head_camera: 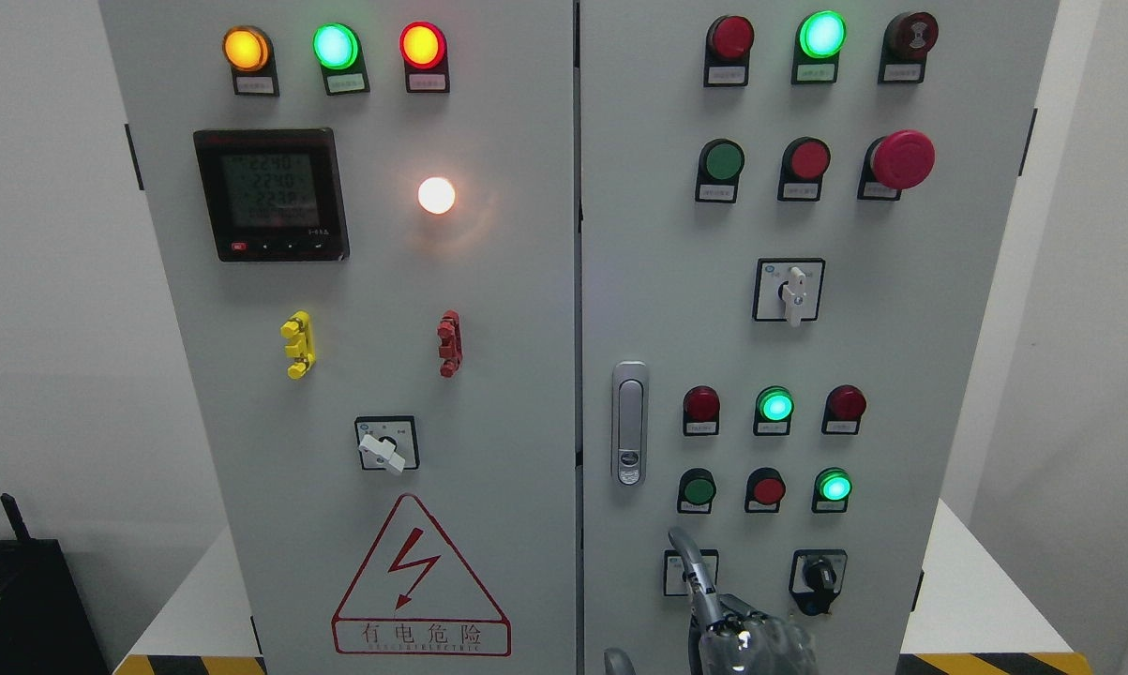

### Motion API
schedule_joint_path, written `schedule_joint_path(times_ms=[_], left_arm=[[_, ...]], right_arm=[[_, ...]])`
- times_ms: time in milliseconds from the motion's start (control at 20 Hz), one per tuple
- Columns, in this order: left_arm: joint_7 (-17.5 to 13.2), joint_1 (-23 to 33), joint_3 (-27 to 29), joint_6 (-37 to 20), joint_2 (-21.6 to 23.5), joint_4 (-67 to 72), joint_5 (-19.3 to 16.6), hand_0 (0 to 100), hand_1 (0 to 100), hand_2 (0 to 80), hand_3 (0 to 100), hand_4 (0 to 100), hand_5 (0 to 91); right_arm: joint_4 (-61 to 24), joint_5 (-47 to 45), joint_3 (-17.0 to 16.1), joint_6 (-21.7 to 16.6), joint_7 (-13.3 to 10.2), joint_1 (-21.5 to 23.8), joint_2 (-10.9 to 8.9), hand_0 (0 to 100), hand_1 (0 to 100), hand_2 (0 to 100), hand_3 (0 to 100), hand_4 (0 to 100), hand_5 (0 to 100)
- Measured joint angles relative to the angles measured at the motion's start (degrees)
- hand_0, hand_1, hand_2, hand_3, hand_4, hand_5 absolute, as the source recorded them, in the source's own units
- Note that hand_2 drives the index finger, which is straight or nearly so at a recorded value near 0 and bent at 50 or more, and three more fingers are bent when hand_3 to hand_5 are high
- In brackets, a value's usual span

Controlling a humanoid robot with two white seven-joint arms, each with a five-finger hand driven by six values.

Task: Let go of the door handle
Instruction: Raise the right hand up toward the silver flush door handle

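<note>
My right hand (746,630) hangs low in front of the grey cabinet's right door (901,337), one finger (687,555) raised, holding nothing. The silver door handle (629,422) sits above it, well apart, flush near the door's left edge.

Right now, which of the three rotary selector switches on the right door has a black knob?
The bottom right selector switch, just right of the robot hand. Its knob is black; the upper one has a white lever, and the lower left one sits behind a raised finger.
</note>
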Motion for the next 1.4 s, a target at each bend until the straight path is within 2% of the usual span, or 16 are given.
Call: schedule_joint_path(times_ms=[250, 551, 1403], left_arm=[[0.0, 0.0, 0.0, 0.0, 0.0, 0.0, 0.0, 12, 39, 0.0, 0, 0, 0.0], [0.0, 0.0, 0.0, 0.0, 0.0, 0.0, 0.0, 12, 39, 0.0, 0, 0, 0.0], [0.0, 0.0, 0.0, 0.0, 0.0, 0.0, 0.0, 12, 39, 0.0, 0, 0, 0.0]], right_arm=[[2.9, 2.6, 0.9, 3.2, 0.9, -2.6, 0.12, 39, 21, 0, 100, 92, 97], [6.5, 4.1, 1.5, 5.0, 1.3, -5.9, 0.2, 40, 21, 0, 100, 92, 97], [12.5, 4.7, 1.1, 7.2, 2.6, -10.8, 0.29, 41, 20, 0, 100, 92, 97]])
